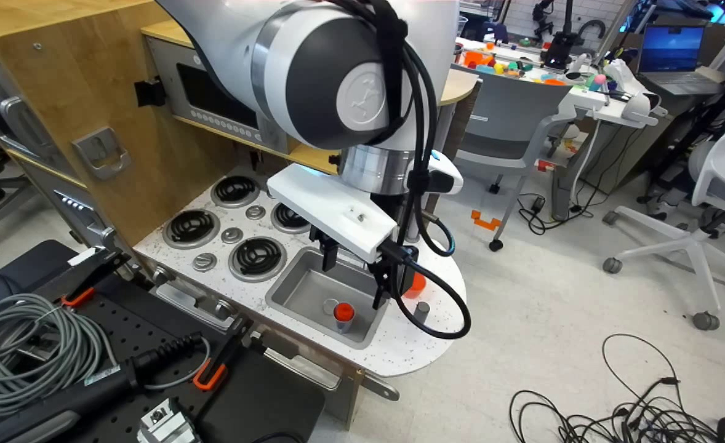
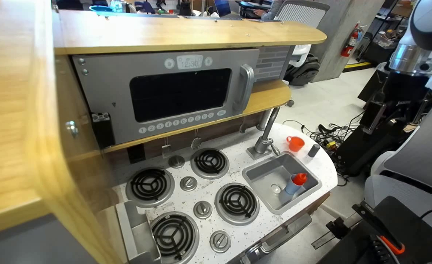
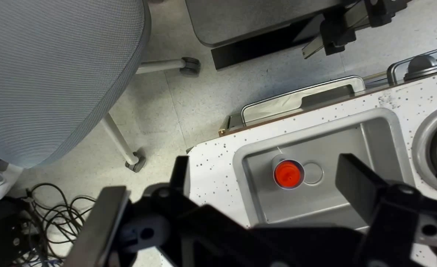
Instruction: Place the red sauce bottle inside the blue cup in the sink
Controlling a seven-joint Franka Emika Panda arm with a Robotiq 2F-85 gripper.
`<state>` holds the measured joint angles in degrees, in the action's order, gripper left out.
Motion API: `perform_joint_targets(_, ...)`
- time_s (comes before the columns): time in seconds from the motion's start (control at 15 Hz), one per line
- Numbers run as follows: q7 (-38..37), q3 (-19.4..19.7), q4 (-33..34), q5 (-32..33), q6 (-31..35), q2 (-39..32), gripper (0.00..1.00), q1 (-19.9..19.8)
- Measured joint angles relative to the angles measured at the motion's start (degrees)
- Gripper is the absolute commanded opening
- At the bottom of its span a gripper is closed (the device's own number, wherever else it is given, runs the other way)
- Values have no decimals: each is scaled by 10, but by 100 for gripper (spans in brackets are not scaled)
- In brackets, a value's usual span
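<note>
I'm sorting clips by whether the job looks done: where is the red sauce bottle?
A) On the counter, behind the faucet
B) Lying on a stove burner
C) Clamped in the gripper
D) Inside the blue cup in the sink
D: in an exterior view the red sauce bottle pokes out of the blue cup in the sink, and the wrist view shows the cup's rim around it.

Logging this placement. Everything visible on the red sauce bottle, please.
The red sauce bottle is red-orange and plastic-looking, with a round top that narrows upward. It appears roughly upright inside the blue cup in the sink, its top above the rim, its lower part hidden. Contact with the cup's wall can't be made out. The open gripper is apart from it.
</note>
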<state>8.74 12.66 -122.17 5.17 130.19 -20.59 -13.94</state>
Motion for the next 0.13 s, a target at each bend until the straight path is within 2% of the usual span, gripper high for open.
perform_joint_targets(0.13, 0, 0, -2, 0, 0, 0, 100, 0)
